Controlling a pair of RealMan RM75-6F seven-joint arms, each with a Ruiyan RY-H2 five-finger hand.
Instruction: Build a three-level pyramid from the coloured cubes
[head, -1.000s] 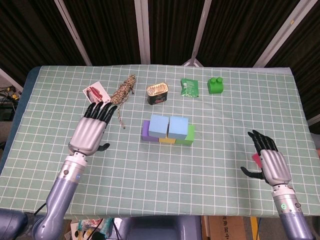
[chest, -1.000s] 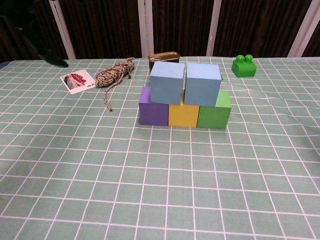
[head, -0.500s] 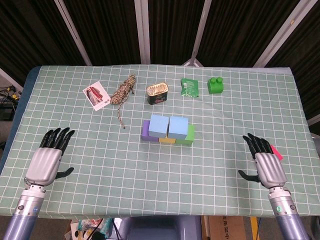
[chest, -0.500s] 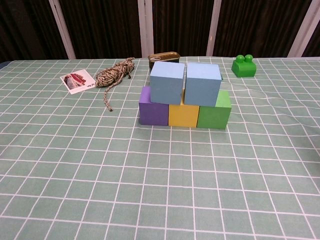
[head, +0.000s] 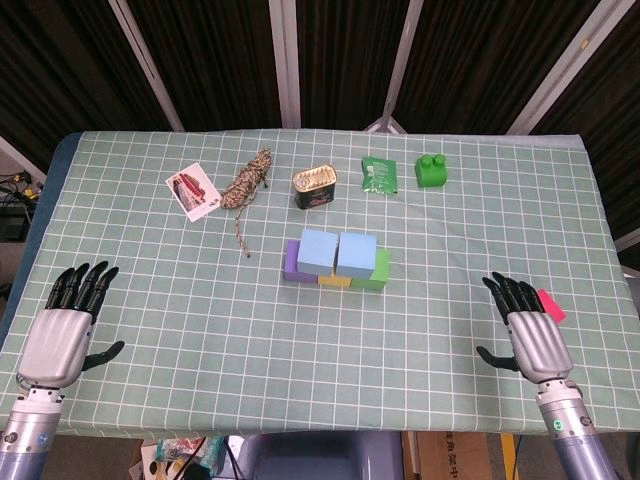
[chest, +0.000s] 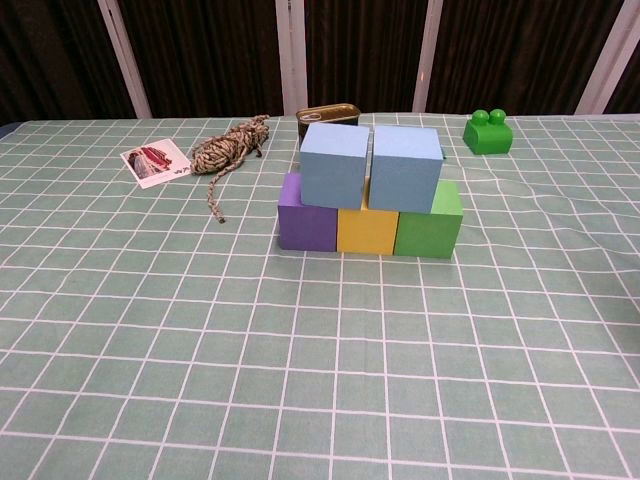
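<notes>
Fingers spread wide and empty on both my left hand (head: 60, 325) at 8 o'clock and right hand (head: 530, 325) at 4 o'clock. Two light blue cubes (chest: 370, 166) sit on the purple cube (chest: 305, 222), yellow cube (chest: 366, 230) and green cube (chest: 430, 226) at centre; a pink cube (head: 551, 304) lies just beside my right hand.

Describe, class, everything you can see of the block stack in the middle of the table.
The block stack has two levels. The bottom row holds a purple cube, a yellow cube and a green cube, side by side and touching. Two light blue cubes sit on top, side by side, bridging the seams below. All look matte, solid and upright. The stack rests on the green checked tablecloth, in front of an unopened tin. No third level yet; neither hand touches it.
</notes>
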